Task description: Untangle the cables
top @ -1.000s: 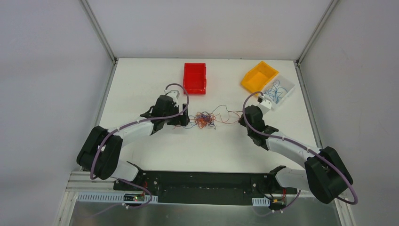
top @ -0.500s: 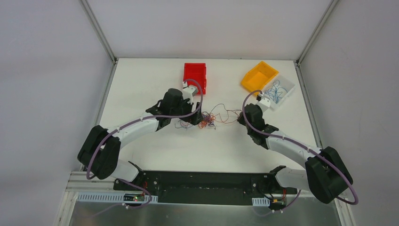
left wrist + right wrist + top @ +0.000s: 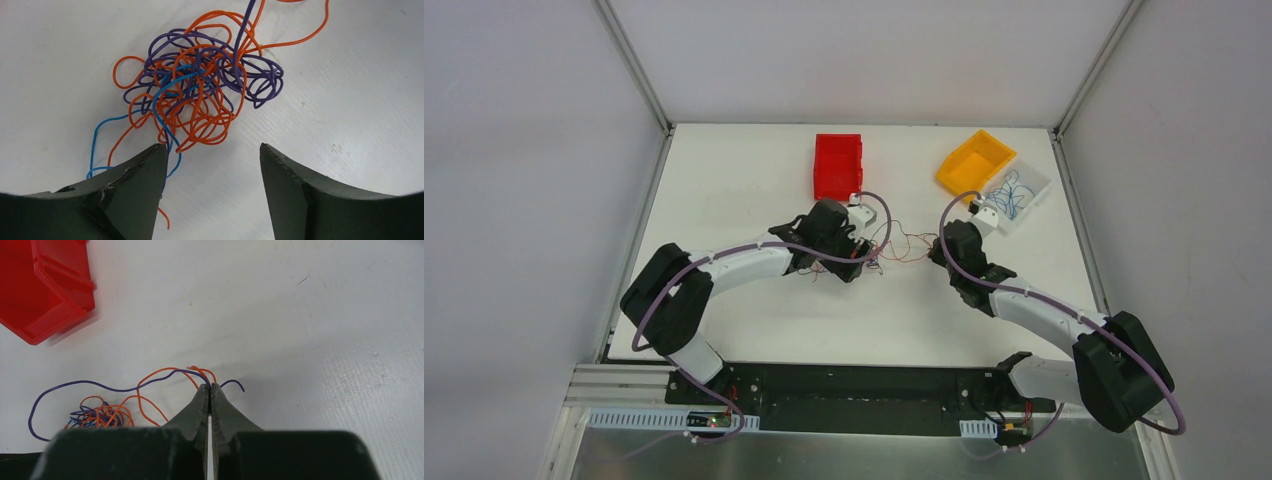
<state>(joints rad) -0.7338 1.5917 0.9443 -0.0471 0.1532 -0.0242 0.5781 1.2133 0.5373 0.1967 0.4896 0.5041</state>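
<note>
The cables (image 3: pixel 200 90) are running off the left wrist view's top edge, a blue strand passing behind the fingers (image 3: pixel 130 195); from above, the left arm (image 3: pixel 764 260) is covering most of the tangle; the right wrist view is cropping the red bin (image 3: pixel 50 280).

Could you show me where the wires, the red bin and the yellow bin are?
wires (image 3: pixel 200 87): left wrist view, middle of the tangle.
red bin (image 3: pixel 838 167): top view, its bare floor.
yellow bin (image 3: pixel 974 163): top view, its bare floor.
</note>
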